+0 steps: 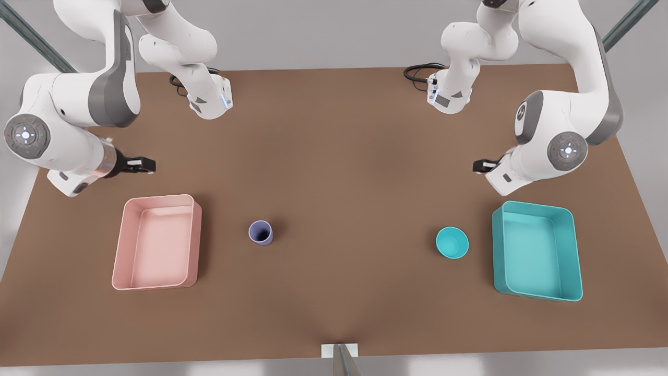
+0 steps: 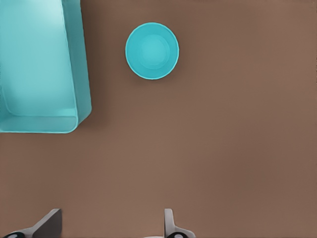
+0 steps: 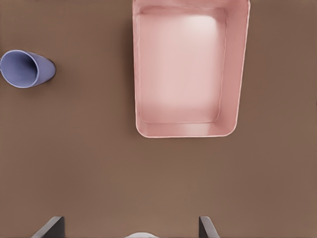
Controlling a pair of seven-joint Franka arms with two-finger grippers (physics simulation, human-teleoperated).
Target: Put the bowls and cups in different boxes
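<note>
The teal bowl (image 1: 452, 242) (image 2: 152, 51) stands upright on the brown table, just beside the teal box (image 1: 535, 250) (image 2: 34, 64) on the front view's right. On the front view's left, the lavender cup (image 1: 260, 232) (image 3: 25, 69) stands a short way from the pink box (image 1: 159, 245) (image 3: 183, 69). Both boxes are empty. My left gripper (image 1: 482, 166) (image 2: 109, 228) hovers open behind the teal box, away from the bowl. My right gripper (image 1: 143, 165) (image 3: 129, 229) hangs open behind the pink box, holding nothing.
Both arm bases (image 1: 209, 99) (image 1: 451, 96) stand at the table's back edge with black cables beside them. A small white bracket (image 1: 340, 351) sits at the middle of the front edge. Bare brown table (image 1: 355, 209) lies between cup and bowl.
</note>
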